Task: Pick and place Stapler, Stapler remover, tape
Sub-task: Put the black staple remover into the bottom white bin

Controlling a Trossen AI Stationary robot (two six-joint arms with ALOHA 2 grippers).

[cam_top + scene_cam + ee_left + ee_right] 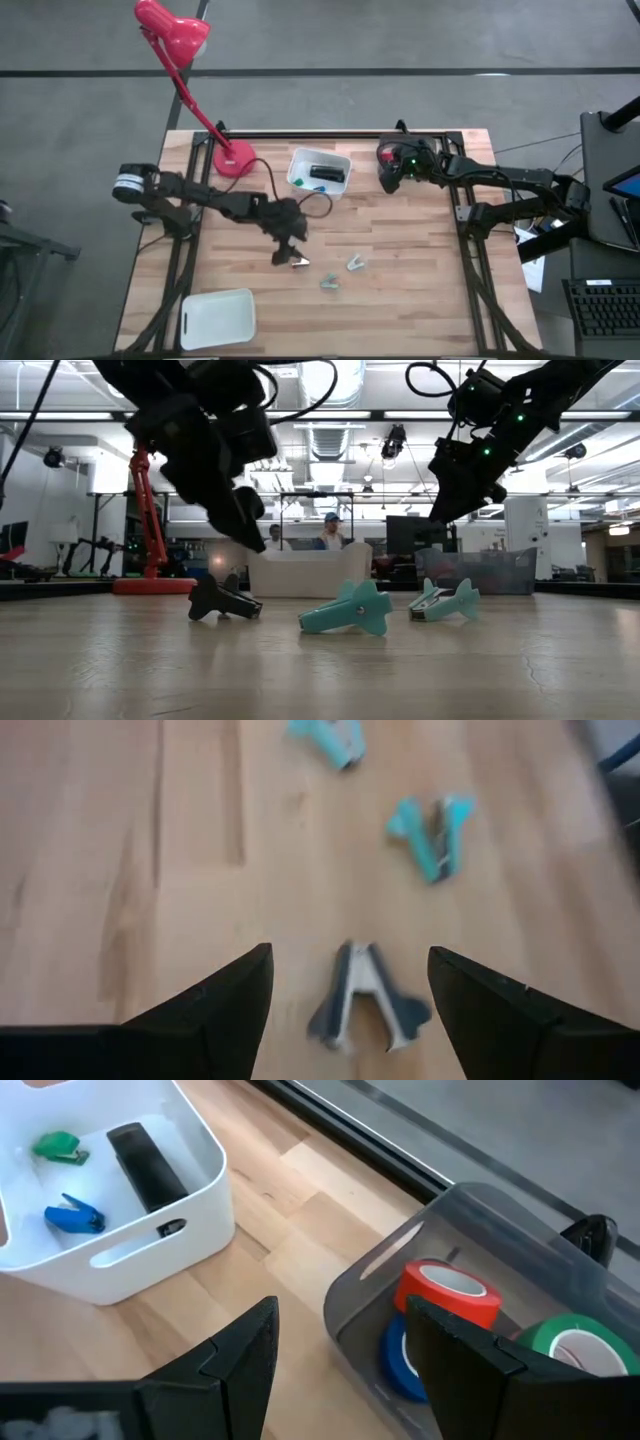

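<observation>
One dark staple remover (368,999) lies between left claw's (350,995) open fingers.

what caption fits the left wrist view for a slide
Left gripper, fingers open, poised over a dark staple remover on the wooden table, two teal staple removers beyond.

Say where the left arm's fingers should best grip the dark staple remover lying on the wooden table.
Probably across the dark, winged staple remover's narrow pinched end, coming straight down from above. It lies flat on the light wooden table, its two wings splayed wide toward the camera, and the left gripper hangs open right over it, one finger on each side.
</observation>
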